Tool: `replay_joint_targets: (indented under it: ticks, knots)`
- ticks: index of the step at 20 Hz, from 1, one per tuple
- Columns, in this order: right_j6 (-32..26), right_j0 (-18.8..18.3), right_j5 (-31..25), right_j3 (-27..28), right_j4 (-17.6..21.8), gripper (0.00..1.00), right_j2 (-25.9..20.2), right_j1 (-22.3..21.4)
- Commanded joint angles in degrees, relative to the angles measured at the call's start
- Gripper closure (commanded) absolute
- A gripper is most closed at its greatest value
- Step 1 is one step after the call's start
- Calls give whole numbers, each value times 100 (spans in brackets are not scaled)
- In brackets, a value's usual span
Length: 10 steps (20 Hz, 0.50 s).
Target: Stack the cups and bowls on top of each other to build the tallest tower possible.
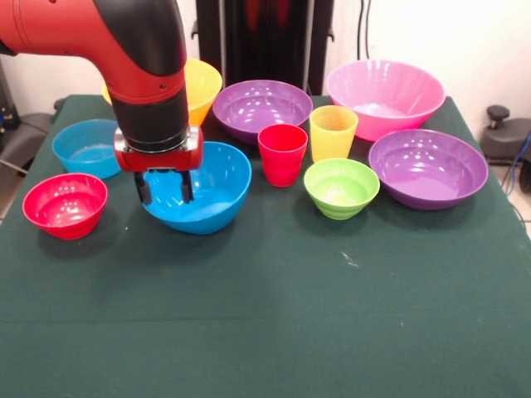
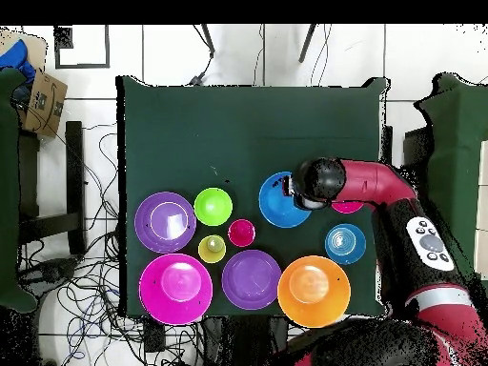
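Over medium blue bowl (image 1: 203,191): gripper (image 1: 164,186) hangs, fingers spread, nothing pinched

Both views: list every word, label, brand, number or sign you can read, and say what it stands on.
No readable text in either view.
The bowls, the red cup and the yellow cup are plain.
The arm bears a grey panel with buttons; any marks on it are too small to read.
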<state>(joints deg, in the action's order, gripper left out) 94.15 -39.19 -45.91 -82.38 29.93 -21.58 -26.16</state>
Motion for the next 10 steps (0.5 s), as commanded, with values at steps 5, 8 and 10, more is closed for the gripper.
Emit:
replay_joint_targets:
  ticks: [5,8,10]
  knots:
    - [600,546,-965,412,-356,0,356,-73]
    - [584,549,-953,374,-524,0,299,-114]
    - [484,516,-955,405,-648,0,221,-91]
